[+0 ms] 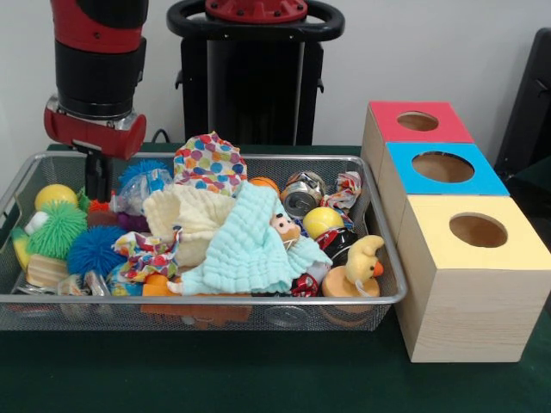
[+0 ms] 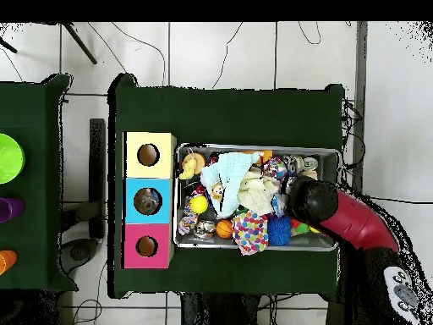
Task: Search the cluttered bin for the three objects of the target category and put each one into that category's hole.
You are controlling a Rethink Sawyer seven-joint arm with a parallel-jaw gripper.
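With the tool (image 1: 97,176) lowered into the wire bin (image 1: 389,258) at the end farthest from the three holed boxes (image 1: 441,168), its fingers in view and closed together, lift straight up before carrying anything across the clutter

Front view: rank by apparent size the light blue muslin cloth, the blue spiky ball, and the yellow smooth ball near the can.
1. Light blue muslin cloth
2. Blue spiky ball
3. Yellow smooth ball, though it sits farther back.
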